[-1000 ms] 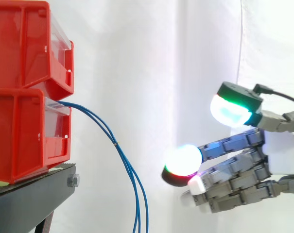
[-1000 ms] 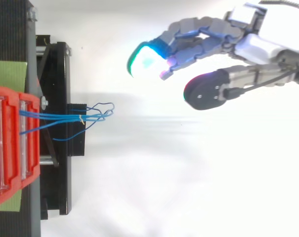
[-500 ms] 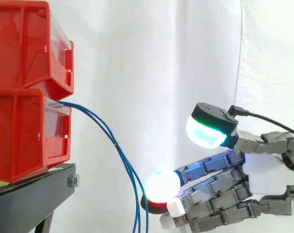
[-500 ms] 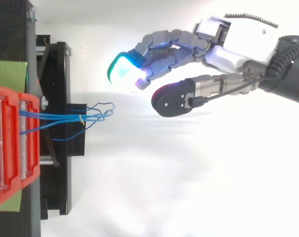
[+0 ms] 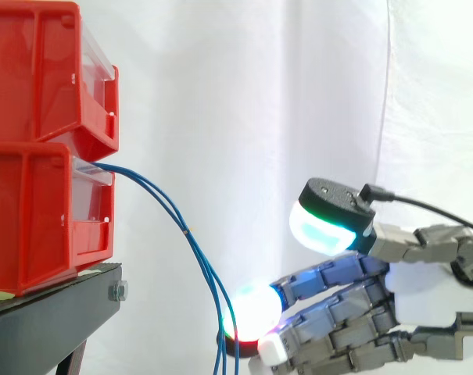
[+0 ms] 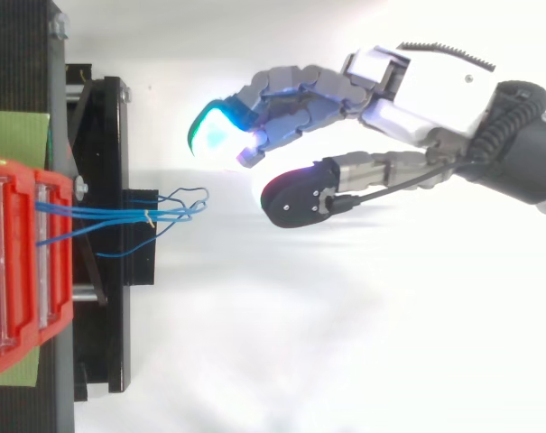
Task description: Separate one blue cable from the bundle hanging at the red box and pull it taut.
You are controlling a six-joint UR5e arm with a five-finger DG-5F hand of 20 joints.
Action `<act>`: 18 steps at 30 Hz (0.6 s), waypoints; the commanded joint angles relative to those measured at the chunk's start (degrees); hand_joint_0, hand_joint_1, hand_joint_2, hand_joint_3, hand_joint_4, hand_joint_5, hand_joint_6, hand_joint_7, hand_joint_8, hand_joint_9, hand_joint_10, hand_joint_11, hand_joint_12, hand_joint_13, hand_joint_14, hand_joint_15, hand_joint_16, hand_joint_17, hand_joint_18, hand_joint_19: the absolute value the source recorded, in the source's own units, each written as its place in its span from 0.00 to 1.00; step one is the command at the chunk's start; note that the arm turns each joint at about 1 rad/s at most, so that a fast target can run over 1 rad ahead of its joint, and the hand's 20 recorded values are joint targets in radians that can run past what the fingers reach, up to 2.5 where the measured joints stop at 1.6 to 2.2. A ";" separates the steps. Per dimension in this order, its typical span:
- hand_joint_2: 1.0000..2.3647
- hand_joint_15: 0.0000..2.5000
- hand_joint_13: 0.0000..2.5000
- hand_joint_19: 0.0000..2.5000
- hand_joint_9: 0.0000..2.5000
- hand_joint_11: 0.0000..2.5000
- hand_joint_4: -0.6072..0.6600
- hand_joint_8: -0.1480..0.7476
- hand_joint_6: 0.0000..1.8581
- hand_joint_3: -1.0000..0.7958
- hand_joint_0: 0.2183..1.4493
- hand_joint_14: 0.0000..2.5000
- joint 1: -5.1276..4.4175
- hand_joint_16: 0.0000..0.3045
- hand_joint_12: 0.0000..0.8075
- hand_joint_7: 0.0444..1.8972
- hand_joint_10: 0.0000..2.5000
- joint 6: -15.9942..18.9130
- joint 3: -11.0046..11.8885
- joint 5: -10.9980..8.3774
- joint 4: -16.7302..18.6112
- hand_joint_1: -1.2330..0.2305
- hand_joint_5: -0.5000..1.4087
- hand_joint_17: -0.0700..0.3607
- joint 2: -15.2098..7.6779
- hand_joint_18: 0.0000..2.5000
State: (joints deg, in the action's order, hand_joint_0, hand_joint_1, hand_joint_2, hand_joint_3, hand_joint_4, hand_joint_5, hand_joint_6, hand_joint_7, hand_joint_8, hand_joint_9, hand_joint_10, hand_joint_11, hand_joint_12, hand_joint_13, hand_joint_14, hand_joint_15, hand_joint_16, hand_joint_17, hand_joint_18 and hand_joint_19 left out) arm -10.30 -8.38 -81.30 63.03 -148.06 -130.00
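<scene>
A bundle of thin blue cables leaves the front of the lower red bin and arcs down past the view's bottom edge. From above, the blue cables fan out from the bin over the black stand. My hand comes in from the right, open, fingers stretched toward the cables and thumb spread above. A glowing fingertip is level with the hanging strands and close to them. In the top view the hand has its fingertips off to one side of the bundle, holding nothing.
A second red bin is stacked on the lower one. Both rest on the black stand at the left. A green strip lies beside the bins. A white curtain hangs behind.
My hand has moved left toward the bins and dropped lower, bringing its fingertips close to the hanging cables. The cables have not moved.
</scene>
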 commanded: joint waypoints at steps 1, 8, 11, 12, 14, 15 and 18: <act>0.00 0.07 0.22 0.04 0.30 0.14 0.72 0.54 0.27 0.30 0.26 0.00 -0.07 0.09 0.35 0.43 0.00 0.38 0.79 0.42 0.50 0.44 0.16 0.30 -0.87 0.13; 0.00 0.08 0.23 0.05 0.30 0.14 0.72 0.54 0.27 0.30 0.26 0.00 0.19 0.09 0.35 0.43 0.00 -0.77 2.37 1.65 1.29 0.44 0.16 0.31 -2.89 0.14; 0.00 0.08 0.23 0.05 0.31 0.14 0.72 0.54 0.27 0.29 0.27 0.00 0.55 0.09 0.35 0.43 0.00 0.55 3.07 4.90 1.99 0.44 0.16 0.31 -4.56 0.15; 0.00 0.08 0.23 0.06 0.31 0.15 0.72 0.54 0.27 0.29 0.27 0.00 0.55 0.09 0.35 0.43 0.00 1.17 3.34 5.43 2.43 0.44 0.16 0.31 -4.73 0.15; 0.00 0.09 0.24 0.06 0.31 0.15 0.72 0.54 0.27 0.29 0.27 0.00 0.55 0.09 0.35 0.43 0.00 1.34 3.69 5.61 2.61 0.45 0.16 0.31 -4.73 0.15; 0.00 0.09 0.24 0.06 0.31 0.15 0.72 0.54 0.27 0.29 0.27 0.00 0.63 0.09 0.35 0.43 0.00 1.43 4.04 5.87 2.34 0.45 0.16 0.31 -4.73 0.15; 0.00 0.10 0.26 0.07 0.31 0.15 0.72 0.54 0.27 0.30 0.27 0.00 0.55 0.09 0.36 0.43 0.00 1.43 4.04 5.96 2.61 0.45 0.16 0.31 -4.82 0.16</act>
State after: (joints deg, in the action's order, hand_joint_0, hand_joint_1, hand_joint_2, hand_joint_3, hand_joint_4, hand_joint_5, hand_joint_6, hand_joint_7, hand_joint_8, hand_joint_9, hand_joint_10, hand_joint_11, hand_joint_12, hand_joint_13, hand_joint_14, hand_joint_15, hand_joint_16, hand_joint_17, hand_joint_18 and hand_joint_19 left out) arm -9.73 -7.09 -77.44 68.66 -145.62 -134.69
